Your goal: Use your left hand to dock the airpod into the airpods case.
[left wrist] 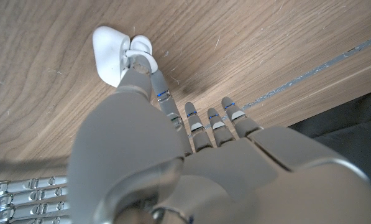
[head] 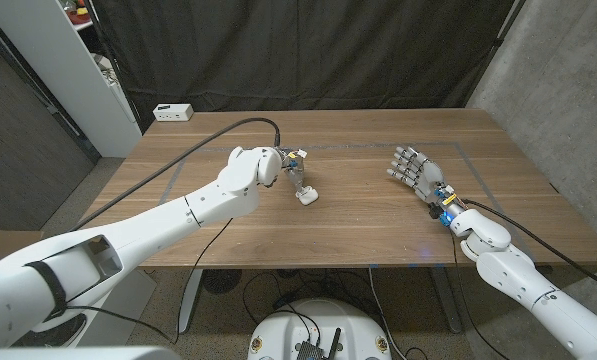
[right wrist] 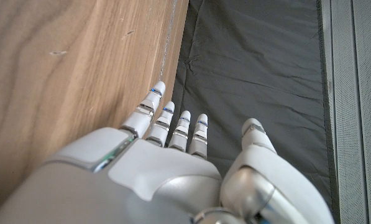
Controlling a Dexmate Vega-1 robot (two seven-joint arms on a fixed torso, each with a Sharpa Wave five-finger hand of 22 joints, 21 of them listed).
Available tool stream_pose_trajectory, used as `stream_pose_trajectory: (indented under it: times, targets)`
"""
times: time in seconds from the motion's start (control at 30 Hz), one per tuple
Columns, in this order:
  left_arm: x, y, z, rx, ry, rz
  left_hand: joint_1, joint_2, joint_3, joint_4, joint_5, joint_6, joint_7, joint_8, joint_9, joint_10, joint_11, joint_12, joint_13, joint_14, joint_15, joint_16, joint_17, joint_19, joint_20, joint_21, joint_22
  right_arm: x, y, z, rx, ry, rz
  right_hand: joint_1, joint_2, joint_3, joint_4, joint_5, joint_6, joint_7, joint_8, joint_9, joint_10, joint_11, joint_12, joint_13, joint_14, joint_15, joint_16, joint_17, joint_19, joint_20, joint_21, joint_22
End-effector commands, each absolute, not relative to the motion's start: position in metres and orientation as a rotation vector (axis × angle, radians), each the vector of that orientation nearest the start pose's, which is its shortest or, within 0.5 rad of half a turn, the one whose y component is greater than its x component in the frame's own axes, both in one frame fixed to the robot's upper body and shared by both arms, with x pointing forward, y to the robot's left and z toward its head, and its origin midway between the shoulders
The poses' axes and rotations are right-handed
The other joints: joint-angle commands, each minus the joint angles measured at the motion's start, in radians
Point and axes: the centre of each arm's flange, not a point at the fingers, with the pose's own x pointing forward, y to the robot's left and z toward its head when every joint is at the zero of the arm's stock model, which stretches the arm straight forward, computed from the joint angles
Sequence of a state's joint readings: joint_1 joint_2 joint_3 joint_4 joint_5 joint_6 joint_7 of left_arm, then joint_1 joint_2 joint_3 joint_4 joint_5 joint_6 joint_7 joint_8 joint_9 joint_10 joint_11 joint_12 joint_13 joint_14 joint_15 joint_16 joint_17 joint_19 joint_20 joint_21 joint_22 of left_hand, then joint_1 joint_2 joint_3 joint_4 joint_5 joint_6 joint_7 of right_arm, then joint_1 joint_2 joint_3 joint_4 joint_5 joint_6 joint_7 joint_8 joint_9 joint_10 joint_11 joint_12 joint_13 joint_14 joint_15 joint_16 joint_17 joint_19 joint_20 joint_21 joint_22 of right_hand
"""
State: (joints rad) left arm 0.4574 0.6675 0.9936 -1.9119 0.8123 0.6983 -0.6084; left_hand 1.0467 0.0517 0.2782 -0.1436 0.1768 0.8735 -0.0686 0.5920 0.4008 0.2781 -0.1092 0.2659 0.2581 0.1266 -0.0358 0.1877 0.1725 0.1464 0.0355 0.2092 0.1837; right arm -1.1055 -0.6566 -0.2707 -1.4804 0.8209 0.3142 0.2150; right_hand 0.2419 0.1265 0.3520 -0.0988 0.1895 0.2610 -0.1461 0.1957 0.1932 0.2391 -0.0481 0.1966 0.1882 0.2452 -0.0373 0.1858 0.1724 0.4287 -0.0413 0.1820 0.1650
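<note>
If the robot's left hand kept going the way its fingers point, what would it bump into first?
Most likely the white airpods case. The left hand reaches down toward it, and in the left wrist view a fingertip is already at the case, seemingly pinching the airpod. Whether they actually touch is hard to tell.

We have 2 glossy white arms [head: 158,225], each trailing a black cable [head: 228,130]. Our hands [head: 414,168] are silver-grey metal, fingers [left wrist: 197,127] segmented, marked with thin blue bands.
</note>
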Motion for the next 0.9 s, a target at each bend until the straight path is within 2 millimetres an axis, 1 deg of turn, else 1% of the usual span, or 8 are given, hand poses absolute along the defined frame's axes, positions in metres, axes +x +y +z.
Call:
stream_pose_trajectory:
  times: [0.03,0.23,0.47,0.53,0.8,0.9]
  targets:
    - [0.5871,0.1071,0.0308,1.696,-0.22,-0.17,0.003,0.016,-0.006,0.002,0.005,0.009,-0.009,0.006,0.018,0.001,0.0,0.0,0.002,-0.003,-0.079,-0.005,-0.001,-0.001,-0.002,0.0,0.005,0.5919,-0.3263,-0.0909,0.082,-0.543,0.36,-0.006,0.0,0.007,-0.001,0.009,-0.002,-0.001,0.0,0.001,0.005,-0.001,-0.001,0.006,0.009,-0.079,-0.001,0.002,-0.004,0.003,0.008,0.005]
    - [0.5882,0.106,0.027,1.691,-0.228,-0.172,0.004,0.016,-0.01,0.002,0.005,0.009,-0.011,0.007,0.017,0.002,-0.004,-0.001,0.002,-0.002,-0.081,-0.004,-0.001,-0.001,-0.003,0.0,0.005,0.5916,-0.3266,-0.0922,0.088,-0.543,0.36,-0.007,0.0,0.007,-0.001,0.008,-0.001,-0.002,0.001,0.001,0.006,0.004,-0.001,0.006,0.009,-0.081,-0.001,0.002,-0.005,0.003,0.008,0.005]
    - [0.5884,0.1047,0.0243,1.683,-0.226,-0.176,0.004,0.016,-0.016,0.003,0.005,0.005,-0.014,0.006,0.015,0.004,-0.003,-0.001,0.003,0.0,-0.082,-0.003,-0.001,-0.001,-0.005,0.001,0.005,0.5915,-0.3267,-0.0936,0.09,-0.541,0.362,-0.01,-0.001,0.008,-0.001,0.008,-0.001,-0.002,0.001,0.001,0.005,0.002,-0.001,0.006,0.008,-0.08,-0.001,0.002,-0.005,0.003,0.008,0.005]
    - [0.5881,0.1044,0.0241,1.68,-0.231,-0.171,0.003,0.016,-0.018,0.003,0.005,0.003,-0.013,0.005,0.014,0.006,-0.007,0.0,0.003,0.001,-0.082,-0.003,-0.001,0.0,-0.004,0.001,0.005,0.5917,-0.3268,-0.0939,0.091,-0.54,0.363,-0.01,-0.001,0.008,-0.001,0.008,0.0,-0.001,0.001,0.001,0.005,0.002,-0.001,0.006,0.009,-0.078,-0.001,0.002,-0.005,0.003,0.008,0.005]
    - [0.587,0.1024,0.0222,1.671,-0.235,-0.167,0.001,0.014,-0.024,0.005,0.005,0.003,-0.01,0.007,0.012,0.013,-0.004,0.002,0.004,0.008,-0.085,-0.001,-0.001,0.001,-0.004,0.002,0.005,0.5929,-0.3267,-0.0946,0.095,-0.542,0.373,-0.012,-0.001,0.009,-0.001,0.008,0.001,-0.002,0.001,0.001,0.005,0.003,-0.001,0.006,0.008,-0.079,-0.001,0.002,-0.006,0.004,0.007,0.005]
    - [0.5859,0.1017,0.0221,1.671,-0.234,-0.168,-0.001,0.013,-0.028,0.006,0.005,0.004,-0.008,0.008,0.013,0.018,-0.008,0.004,0.005,0.01,-0.087,-0.001,-0.001,0.001,-0.006,0.003,0.005,0.593,-0.3271,-0.0954,0.096,-0.542,0.374,-0.012,-0.001,0.01,-0.001,0.008,0.001,-0.001,0.001,0.001,0.005,0.003,-0.001,0.006,0.009,-0.078,-0.001,0.002,-0.006,0.004,0.007,0.005]
